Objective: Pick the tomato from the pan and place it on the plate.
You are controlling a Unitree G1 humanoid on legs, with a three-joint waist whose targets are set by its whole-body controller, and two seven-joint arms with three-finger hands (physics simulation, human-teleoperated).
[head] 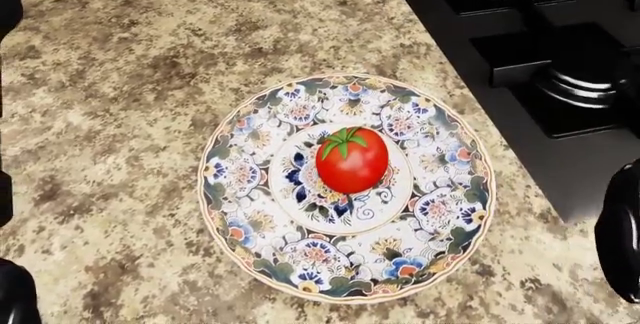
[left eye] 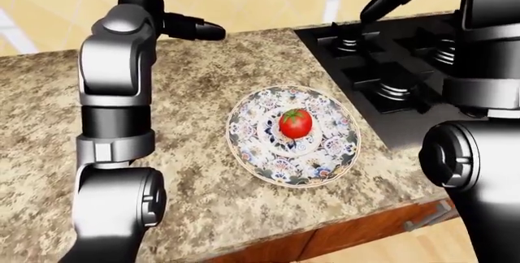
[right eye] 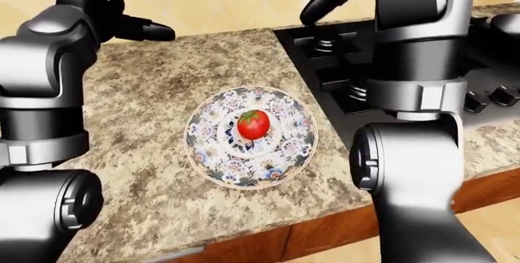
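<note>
The red tomato (head: 351, 159) with its green stem rests upright on the centre of the patterned plate (head: 232, 189), which lies on the granite counter. Nothing touches it. My right hand (right eye: 313, 8) is raised high above the stove, up and to the right of the plate, with its fingers spread and nothing in them. My left hand (left eye: 208, 30) hovers over the counter's far edge, up and to the left of the plate, open and holding nothing. No pan shows in any view.
A black stove (left eye: 390, 62) with raised burners (head: 580, 88) lies right of the plate. The speckled counter (head: 110, 114) spreads to the left. Its near edge with wooden cabinet fronts (left eye: 358, 232) runs along the bottom of the eye views.
</note>
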